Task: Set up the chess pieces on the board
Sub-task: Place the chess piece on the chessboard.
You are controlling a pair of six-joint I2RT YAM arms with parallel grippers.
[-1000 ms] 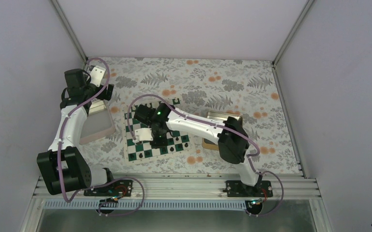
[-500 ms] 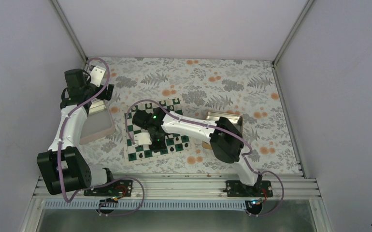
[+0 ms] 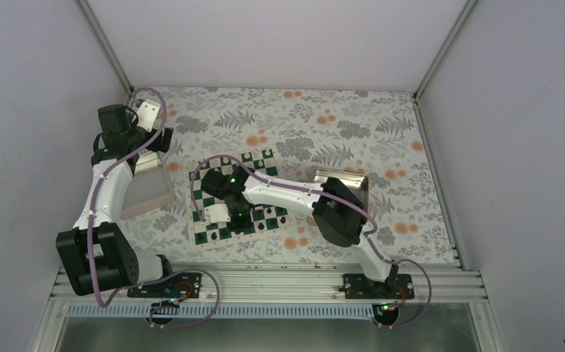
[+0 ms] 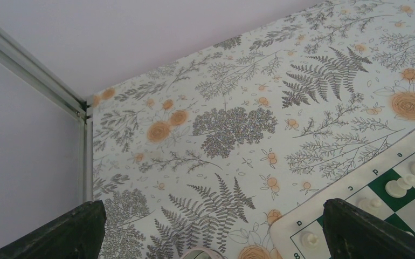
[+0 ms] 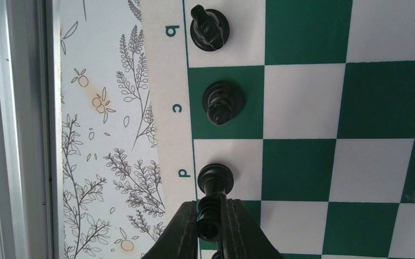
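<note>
R jaws shifted nearer | prob. clamping blk piece (image 5: 210, 215) | over board (image 5: 302, 121) d-edge

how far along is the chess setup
Done: three black pieces stand on the board edge at b, c and d. In hand: the right gripper grips the piece at d. Left: the neighbouring row of squares shows bare in the right wrist view.
</note>
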